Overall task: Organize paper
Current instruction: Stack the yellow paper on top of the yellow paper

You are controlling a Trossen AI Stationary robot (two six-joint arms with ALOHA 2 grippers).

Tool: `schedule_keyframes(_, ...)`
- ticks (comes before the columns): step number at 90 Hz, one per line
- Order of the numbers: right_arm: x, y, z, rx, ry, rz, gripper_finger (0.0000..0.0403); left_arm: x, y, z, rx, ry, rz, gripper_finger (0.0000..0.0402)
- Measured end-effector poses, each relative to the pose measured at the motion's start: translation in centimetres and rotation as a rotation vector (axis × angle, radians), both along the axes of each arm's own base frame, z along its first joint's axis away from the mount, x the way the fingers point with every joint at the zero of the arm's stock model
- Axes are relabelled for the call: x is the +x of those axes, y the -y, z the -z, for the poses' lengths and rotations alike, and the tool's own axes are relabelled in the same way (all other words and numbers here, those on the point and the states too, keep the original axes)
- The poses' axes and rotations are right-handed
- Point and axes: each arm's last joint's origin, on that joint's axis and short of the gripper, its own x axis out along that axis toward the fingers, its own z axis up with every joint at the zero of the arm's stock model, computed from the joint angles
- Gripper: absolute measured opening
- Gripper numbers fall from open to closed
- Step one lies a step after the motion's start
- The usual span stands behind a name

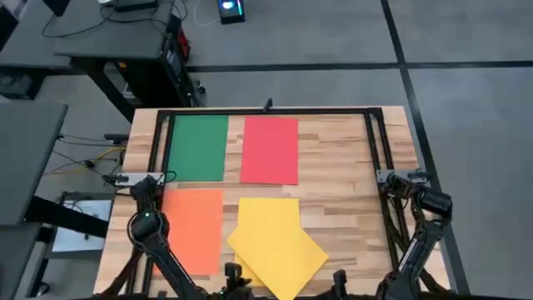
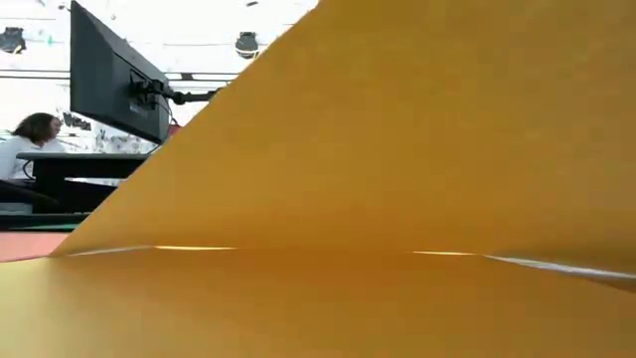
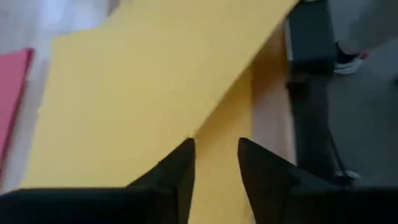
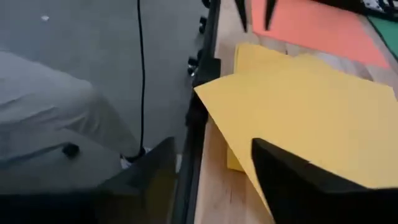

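Four colours of paper lie flat on the wooden table. A green sheet (image 1: pixel 198 147) and a red sheet (image 1: pixel 269 150) are at the far side, and an orange sheet (image 1: pixel 193 229) is at the near left. Two yellow sheets overlap at the near middle: a straight one (image 1: pixel 268 215) under a turned one (image 1: pixel 283 254). The turned one reaches the near edge and fills the low view (image 2: pixel 397 149). My left gripper (image 3: pixel 216 149) is open by a narrow gap over the yellow sheets at the near edge (image 1: pixel 233 271). My right gripper (image 4: pixel 211 149) stands wide open by their near right corner (image 1: pixel 340 277). My left gripper points its fingertips (image 3: pixel 186 152) at the place where the upper yellow sheet's edge (image 3: pixel 205 121) crosses the lower one. I cannot tell whether they touch the paper.
A black frame rail (image 1: pixel 266 111) runs around the table's far and side edges, and a rail (image 4: pixel 199 112) lines the near edge. Bare wood (image 1: pixel 350 167) lies right of the red sheet. Beyond the table a person (image 2: pixel 25 139) sits at a desk with a monitor (image 2: pixel 114 85).
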Motion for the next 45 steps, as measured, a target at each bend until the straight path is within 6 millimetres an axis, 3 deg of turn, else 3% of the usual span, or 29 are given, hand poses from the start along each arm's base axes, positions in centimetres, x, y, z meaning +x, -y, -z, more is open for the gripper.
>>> schedule_keyframes(14,0.8,-0.2,2.3,-0.101,-0.051,-0.062,0.0257,0.5,-0.1,-0.1,0.041,-0.008,0.065,0.0129)
schedule_keyframes(32,2.3,-0.2,4.8,-0.246,-0.062,-0.122,0.0266,1.2,-0.7,-0.1,0.104,-0.036,0.119,0.0144)
schedule_keyframes(45,3.2,0.3,4.7,-0.323,-0.021,-0.103,0.0266,1.5,-0.8,-0.1,0.135,-0.033,0.135,0.0147)
